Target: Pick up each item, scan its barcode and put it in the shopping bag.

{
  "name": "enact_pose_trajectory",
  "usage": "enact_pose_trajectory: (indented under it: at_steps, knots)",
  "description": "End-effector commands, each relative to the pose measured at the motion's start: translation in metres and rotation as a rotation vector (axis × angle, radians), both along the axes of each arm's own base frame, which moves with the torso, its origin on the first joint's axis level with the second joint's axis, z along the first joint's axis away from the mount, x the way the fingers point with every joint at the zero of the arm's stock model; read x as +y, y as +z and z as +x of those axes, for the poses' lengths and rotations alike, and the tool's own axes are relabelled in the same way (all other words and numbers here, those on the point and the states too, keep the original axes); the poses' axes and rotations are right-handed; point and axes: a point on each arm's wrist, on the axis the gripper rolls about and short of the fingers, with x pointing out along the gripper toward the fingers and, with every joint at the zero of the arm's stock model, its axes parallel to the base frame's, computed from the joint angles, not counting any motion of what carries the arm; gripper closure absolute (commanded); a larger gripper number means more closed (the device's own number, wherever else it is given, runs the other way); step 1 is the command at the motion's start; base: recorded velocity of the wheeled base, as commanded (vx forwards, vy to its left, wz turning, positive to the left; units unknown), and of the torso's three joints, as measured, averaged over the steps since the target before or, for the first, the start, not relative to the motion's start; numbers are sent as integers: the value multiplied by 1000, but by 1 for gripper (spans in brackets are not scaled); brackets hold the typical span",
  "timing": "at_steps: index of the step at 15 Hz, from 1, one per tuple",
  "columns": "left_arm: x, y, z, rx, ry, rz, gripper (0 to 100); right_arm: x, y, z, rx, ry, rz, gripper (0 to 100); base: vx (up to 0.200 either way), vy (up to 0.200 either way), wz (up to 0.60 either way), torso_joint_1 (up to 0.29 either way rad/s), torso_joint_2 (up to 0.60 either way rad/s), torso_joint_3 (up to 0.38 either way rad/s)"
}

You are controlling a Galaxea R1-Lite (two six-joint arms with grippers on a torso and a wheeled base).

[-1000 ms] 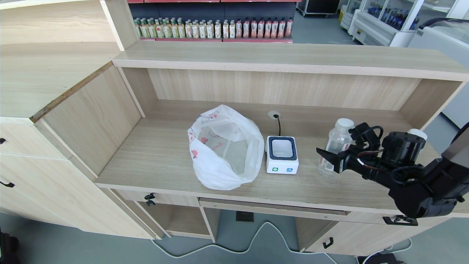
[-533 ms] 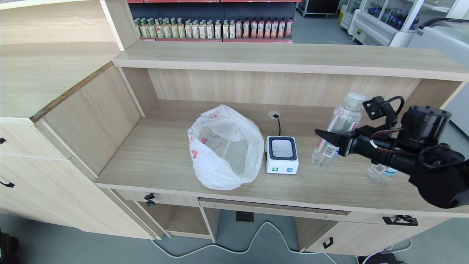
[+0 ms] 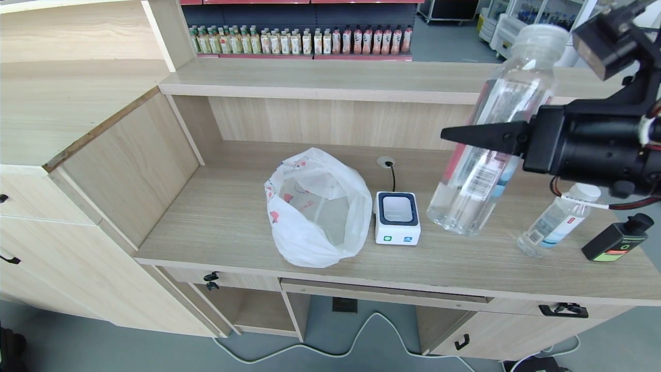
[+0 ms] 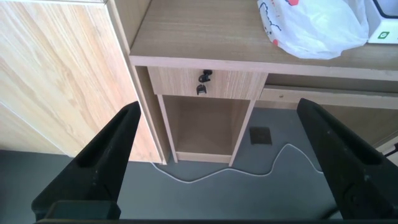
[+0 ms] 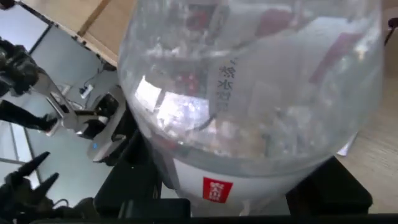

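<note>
My right gripper (image 3: 490,138) is shut on a clear water bottle (image 3: 490,129) and holds it high above the counter, tilted, its barcode label facing the head camera. In the right wrist view the water bottle (image 5: 249,93) sits between the fingers. The white barcode scanner (image 3: 397,217) stands on the counter below and left of the bottle. Left of the scanner lies the white shopping bag (image 3: 315,206), mouth open; the left wrist view shows the shopping bag (image 4: 317,28) too. My left gripper (image 4: 217,162) hangs open, low in front of the counter's drawer.
A second water bottle (image 3: 555,222) and a dark small bottle (image 3: 614,240) lie at the counter's right end. The counter (image 3: 227,217) has a raised back shelf and a side wall on the left. A cable port (image 3: 386,161) sits behind the scanner.
My right gripper has lifted the water bottle off the counter and raised it up, closer to the head camera. The second bottle and dark bottle came into sight.
</note>
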Motion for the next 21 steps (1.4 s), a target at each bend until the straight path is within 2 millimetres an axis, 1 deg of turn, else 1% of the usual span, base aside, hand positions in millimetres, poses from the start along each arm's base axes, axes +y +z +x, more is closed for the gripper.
enact_pose_trajectory:
  at_steps: [1,3,5,6,7,8,10,11,12,17,21]
  knots:
    - [0,0,0,-1,1,0,0,7,30,-32,-22,50,109,100,0,0,0,0,0,0]
    - [0,0,0,-1,1,0,0,21,28,-42,9,124,121,100,0,0,0,0,0,0]
    - [0,0,0,-1,1,0,0,31,28,-46,43,166,150,100,0,0,0,0,0,0]
    - [0,0,0,1,1,0,0,33,28,-47,54,178,161,100,0,0,0,0,0,0]
    - [0,0,0,-1,1,0,0,38,32,-54,79,218,196,100,0,0,0,0,0,0]
    - [0,0,0,-1,1,0,0,40,31,-55,77,231,196,100,0,0,0,0,0,0]
    - [0,0,0,-1,1,0,0,41,32,-56,64,285,210,100,0,0,0,0,0,0]
    - [0,0,0,-1,1,0,0,41,32,-56,64,285,210,100,0,0,0,0,0,0]
    - [0,0,0,1,1,0,0,40,27,-59,62,346,209,100,0,0,0,0,0,0]
    - [0,0,0,-1,-1,0,0,35,22,-62,51,364,188,100,0,0,0,0,0,0]
    - [0,0,0,-1,1,0,0,31,27,-66,3,402,177,100,0,0,0,0,0,0]
